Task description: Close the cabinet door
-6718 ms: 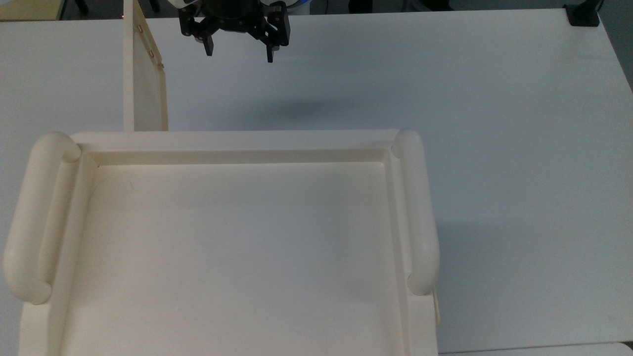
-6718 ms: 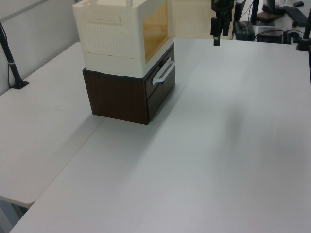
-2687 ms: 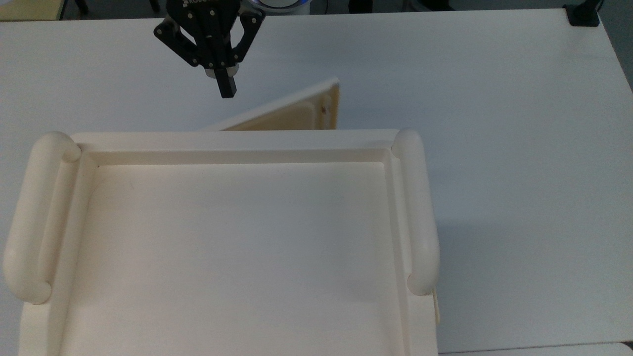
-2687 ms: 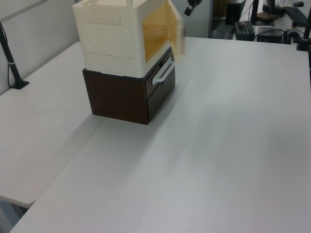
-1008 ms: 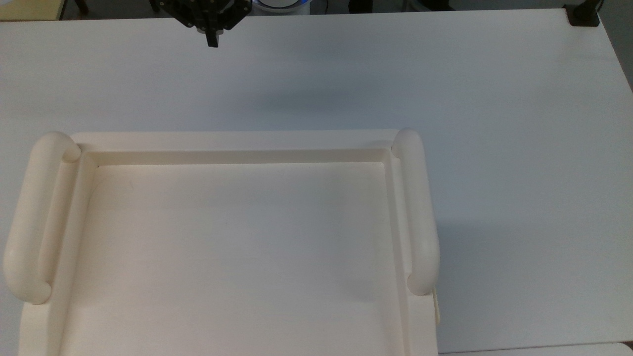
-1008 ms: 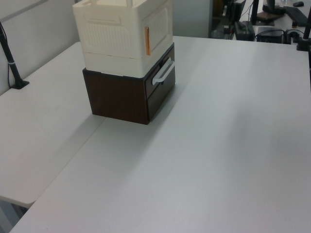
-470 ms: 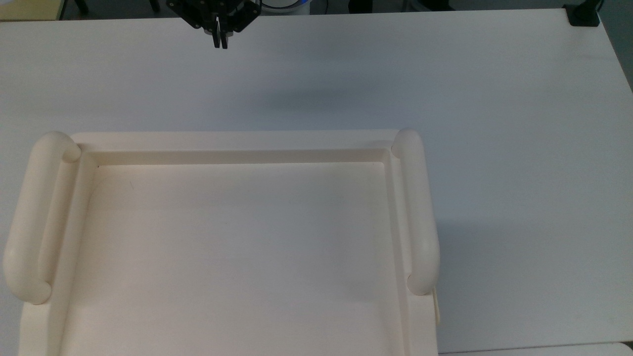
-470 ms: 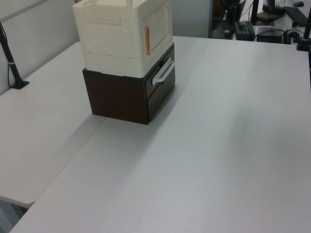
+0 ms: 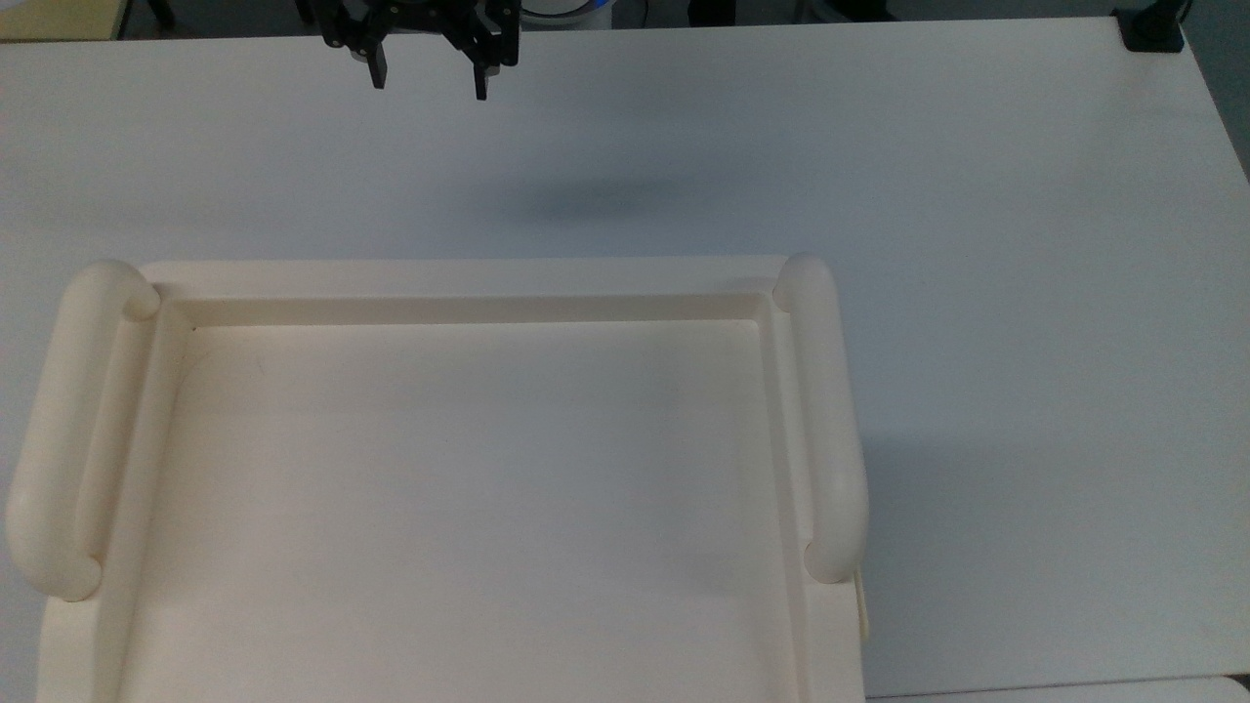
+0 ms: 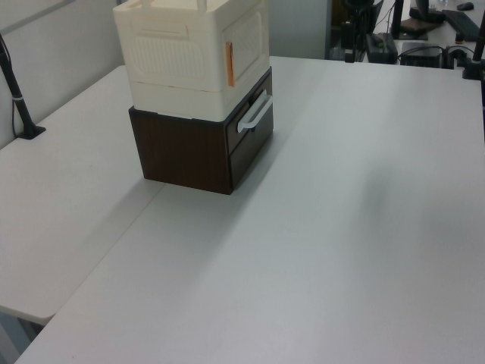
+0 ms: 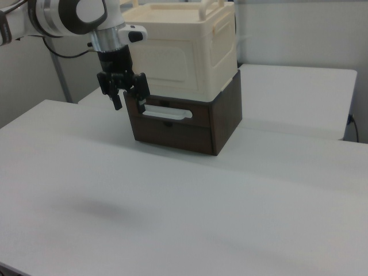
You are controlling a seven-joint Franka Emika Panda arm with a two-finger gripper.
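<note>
above table (image 9: 879,146), gripper (image 9: 428,83) fingers spread, holding nothing; cabinet door (image 10: 246,39) flush against cabinet (image 10: 174,53).

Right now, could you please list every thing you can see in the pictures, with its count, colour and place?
cabinet: one, cream, stacked on the dark drawer unit.
cabinet door: one, cream with an orange strip along one edge, shut flat against the cabinet front.
drawer unit: one, dark brown with a white handle, standing on the table under the cabinet.
table: one large white surface under everything.
clamp: one, black, at the table's far corner on the top view's right.
gripper: one, black, open, hanging above the table, apart from the cabinet.
</note>
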